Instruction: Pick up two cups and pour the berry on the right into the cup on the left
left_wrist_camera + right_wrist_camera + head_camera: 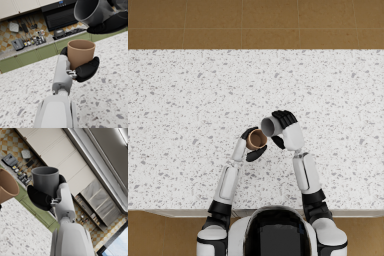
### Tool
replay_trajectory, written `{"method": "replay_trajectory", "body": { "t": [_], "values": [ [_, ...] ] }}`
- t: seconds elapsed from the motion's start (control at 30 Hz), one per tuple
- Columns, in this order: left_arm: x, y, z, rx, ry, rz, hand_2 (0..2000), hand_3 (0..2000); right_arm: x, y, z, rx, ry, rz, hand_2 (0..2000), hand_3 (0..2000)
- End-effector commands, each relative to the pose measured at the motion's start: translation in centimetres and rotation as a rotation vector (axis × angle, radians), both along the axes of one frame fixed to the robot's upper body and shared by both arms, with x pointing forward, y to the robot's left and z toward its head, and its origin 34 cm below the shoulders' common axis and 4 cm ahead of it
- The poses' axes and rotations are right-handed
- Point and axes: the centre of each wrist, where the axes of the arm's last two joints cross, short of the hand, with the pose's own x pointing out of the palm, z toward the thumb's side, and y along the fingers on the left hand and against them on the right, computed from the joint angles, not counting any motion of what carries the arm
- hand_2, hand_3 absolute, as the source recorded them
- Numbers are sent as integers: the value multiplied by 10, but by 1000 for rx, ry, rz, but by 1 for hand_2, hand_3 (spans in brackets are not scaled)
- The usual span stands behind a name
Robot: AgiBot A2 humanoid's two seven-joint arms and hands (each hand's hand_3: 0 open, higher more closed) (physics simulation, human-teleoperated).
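My left hand (pixel 249 146) grips a brown cup (pixel 256 139) upright above the speckled counter (pixel 183 95); its inside shows no berry from the head view. My right hand (pixel 287 126) holds a grey cup (pixel 269 126) tipped on its side, mouth toward the brown cup and just above its rim. In the left wrist view the brown cup (pixel 80 53) sits in my left hand (pixel 85 70) with the grey cup (pixel 91 12) tilted over it. The right wrist view shows the grey cup (pixel 46 181) in my right hand (pixel 40 197) and the brown cup (pixel 7 188) beside it. No berry is visible.
The white speckled counter spreads wide on all sides of the hands, with its far edge (pixel 256 49) meeting a brown tiled floor. Green kitchen cabinets and a stove (pixel 62 32) stand in the background of the left wrist view.
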Motion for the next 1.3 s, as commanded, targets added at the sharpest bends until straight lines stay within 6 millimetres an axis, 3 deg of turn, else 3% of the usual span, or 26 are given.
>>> {"method": "replay_trajectory", "body": {
  "t": [0.03, 1.13, 1.17, 1.2, 1.3],
  "values": [
    [3, 1, 8, -12, -24, 9, 2000, 1280, -1, 3, 11, -15, -44, -8, 2000, 1280],
    [9, -7, 1, -39, 15, 16, 2000, 1280, -23, 16, 17, -837, -449, -486, 2000, 1280],
    [9, -7, 1, -40, 16, 16, 2000, 1280, -21, 12, 21, -1230, -737, -396, 2000, 1280],
    [11, -8, 1, -40, 19, 15, 2000, 1280, -24, 17, 20, -964, -532, -496, 2000, 1280],
    [12, -9, -1, -40, 28, 13, 2000, 1280, -29, 19, 20, -1043, -607, -533, 2000, 1280]
  ]
}}
